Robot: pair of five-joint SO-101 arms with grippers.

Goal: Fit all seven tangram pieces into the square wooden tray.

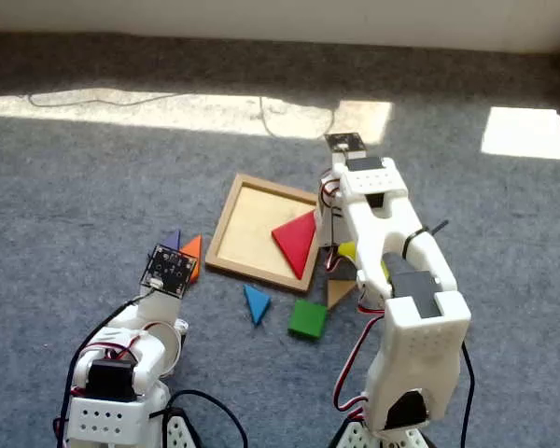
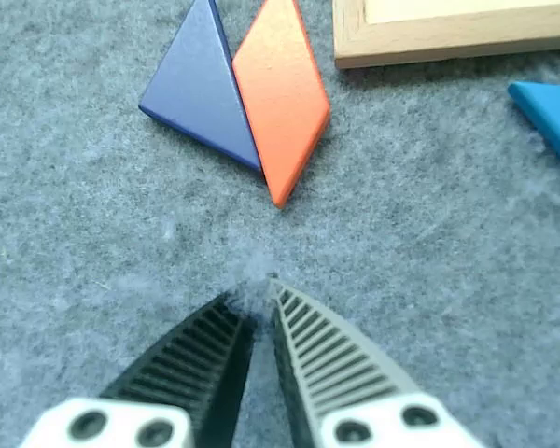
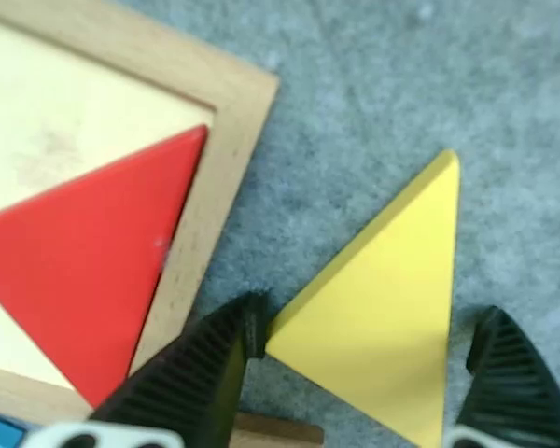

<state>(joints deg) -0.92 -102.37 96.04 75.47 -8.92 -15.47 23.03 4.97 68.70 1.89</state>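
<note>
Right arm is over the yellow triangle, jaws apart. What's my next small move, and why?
Probably close the right gripper on the yellow triangle. Its fingers stand open, one on each side of the piece, which lies on the carpet just outside the wooden tray. Only the red triangle sits in the tray, so there is room.

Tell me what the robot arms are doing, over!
Left gripper shut, over carpet near the orange piece. Right gripper open around the yellow triangle, beside the tray. Red triangle already in tray. Tan piece close by.
</note>
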